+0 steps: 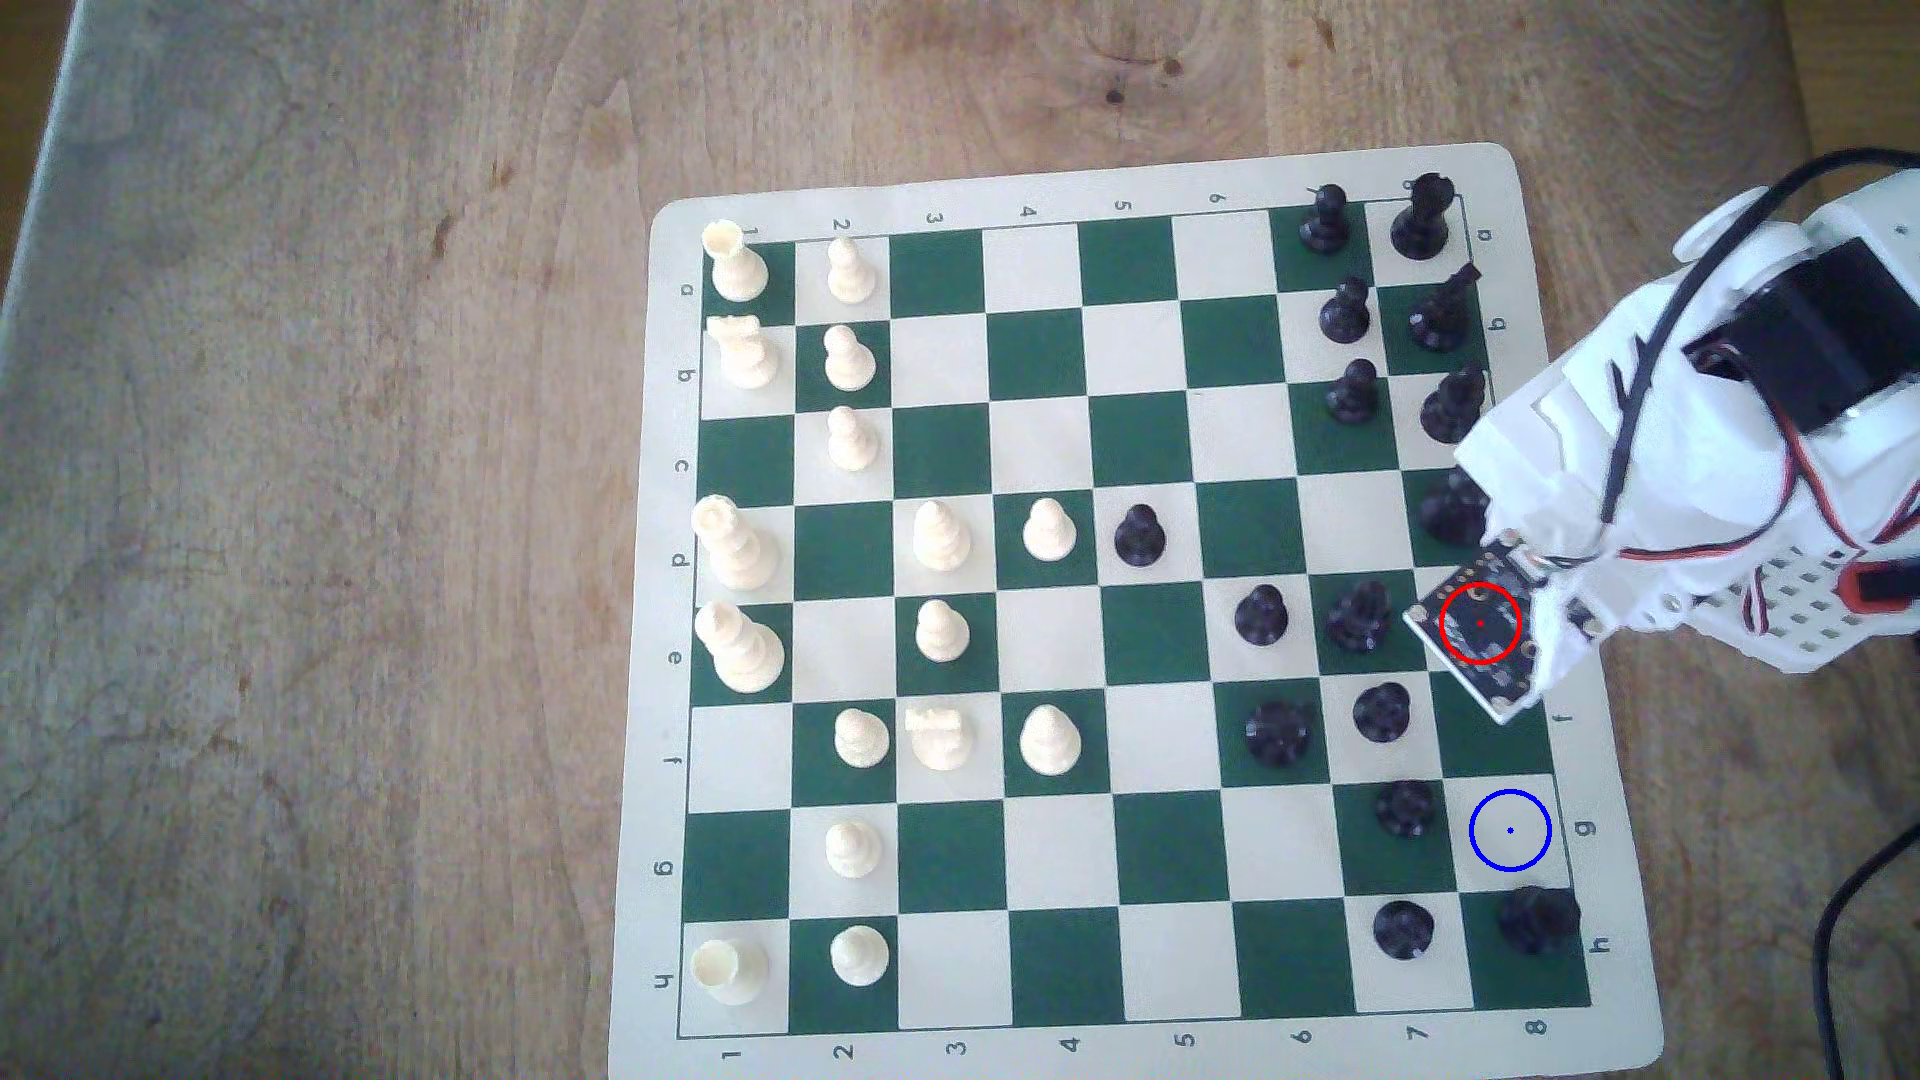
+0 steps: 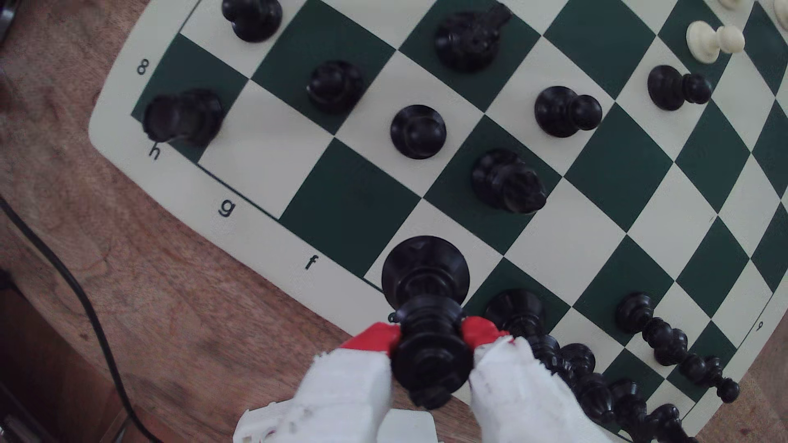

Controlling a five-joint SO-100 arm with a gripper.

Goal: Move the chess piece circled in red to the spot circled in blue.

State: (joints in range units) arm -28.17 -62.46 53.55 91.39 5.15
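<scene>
In the wrist view the tall black chess piece [image 2: 427, 298] stands between my red-tipped fingers [image 2: 375, 336], and my gripper [image 2: 430, 338] is shut on its upper body just below the knobbed top. Its wide base sits over the cream edge square next to the letter f's green square; whether it touches the board I cannot tell. In the exterior view the red ring lies on the wrist camera board [image 1: 1480, 623], which hides the piece. The spot [image 1: 1510, 830] is a bare cream square with a blue ring, two squares along the edge row, seen as the bare cream square [image 2: 260, 157] by the letter g.
A black rook [image 1: 1538, 919] stands on the corner square just beyond the spot. A black pawn [image 1: 1405, 808] stands beside the spot. Another tall black piece [image 1: 1449, 509] stands close beside the arm [image 1: 1662, 457]. A black cable [image 1: 1860, 935] lies off the board's right edge in the exterior view.
</scene>
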